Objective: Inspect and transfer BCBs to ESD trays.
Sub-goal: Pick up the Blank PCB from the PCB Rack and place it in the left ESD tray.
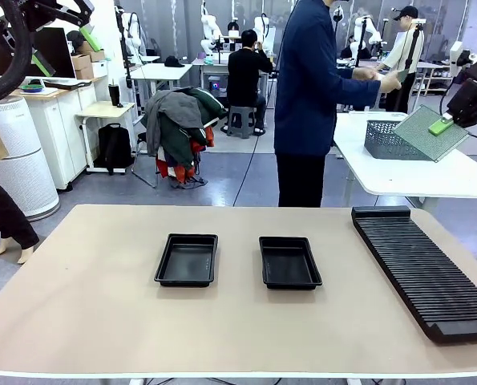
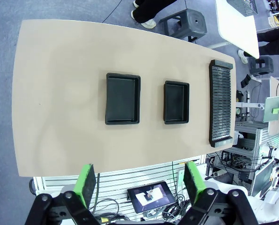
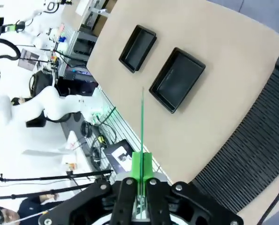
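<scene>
My right gripper [image 1: 445, 123] is raised at the far right, above the table, and is shut on a BCB [image 1: 421, 136], a green board held tilted. In the right wrist view the BCB [image 3: 142, 119] shows edge-on as a thin green line between the shut pads [image 3: 137, 167]. Two ESD trays lie side by side mid-table, left tray [image 1: 187, 260] and right tray [image 1: 289, 262], both bare inside. From high above, the left wrist view takes in both trays [image 2: 123, 98] [image 2: 177, 102]. My left gripper [image 2: 137, 180] is open, with nothing between its fingers.
A long black slotted rack [image 1: 422, 273] lies along the table's right side. A person in a dark blue coat [image 1: 306, 96] stands at the far edge, turned towards a white table behind with a grey wire basket [image 1: 392, 140].
</scene>
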You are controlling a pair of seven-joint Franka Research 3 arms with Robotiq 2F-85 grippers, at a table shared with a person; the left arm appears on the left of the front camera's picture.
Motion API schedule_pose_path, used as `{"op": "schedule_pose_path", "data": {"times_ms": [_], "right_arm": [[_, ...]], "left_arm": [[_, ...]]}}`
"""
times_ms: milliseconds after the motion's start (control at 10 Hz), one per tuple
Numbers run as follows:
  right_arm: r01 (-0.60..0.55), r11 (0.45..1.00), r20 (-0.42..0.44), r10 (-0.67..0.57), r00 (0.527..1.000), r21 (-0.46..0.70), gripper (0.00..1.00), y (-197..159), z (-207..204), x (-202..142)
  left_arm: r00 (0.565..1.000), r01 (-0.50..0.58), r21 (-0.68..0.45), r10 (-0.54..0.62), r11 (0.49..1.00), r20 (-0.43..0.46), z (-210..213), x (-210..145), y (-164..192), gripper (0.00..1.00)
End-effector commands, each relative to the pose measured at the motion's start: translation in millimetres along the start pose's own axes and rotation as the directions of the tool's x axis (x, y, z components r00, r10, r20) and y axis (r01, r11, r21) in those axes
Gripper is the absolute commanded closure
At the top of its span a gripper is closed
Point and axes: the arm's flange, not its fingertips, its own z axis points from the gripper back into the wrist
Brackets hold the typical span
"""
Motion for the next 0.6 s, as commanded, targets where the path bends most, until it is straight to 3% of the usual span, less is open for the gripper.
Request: {"op": "schedule_pose_path", "data": {"times_ms": [0, 100, 500], "right_arm": [[0.063, 0.998, 0.080, -0.063, 0.995, 0.005, 1.00, -1.4, 5.0, -0.7], [0.000, 1.000, 0.000, 0.000, 1.000, 0.000, 1.00, 0.0, 0.0, 0.0], [0.000, 1.000, 0.000, 0.000, 1.000, 0.000, 1.00, 0.0, 0.0, 0.0]], "left_arm": [[1.000, -0.003, -0.003, 0.003, 1.000, 0.001, -0.2, 0.0, 0.6, 0.00], [1.000, -0.003, -0.003, 0.003, 1.000, 0.001, -0.2, 0.0, 0.6, 0.00], [1.000, -0.003, -0.003, 0.003, 1.000, 0.001, -0.2, 0.0, 0.6, 0.00]]}}
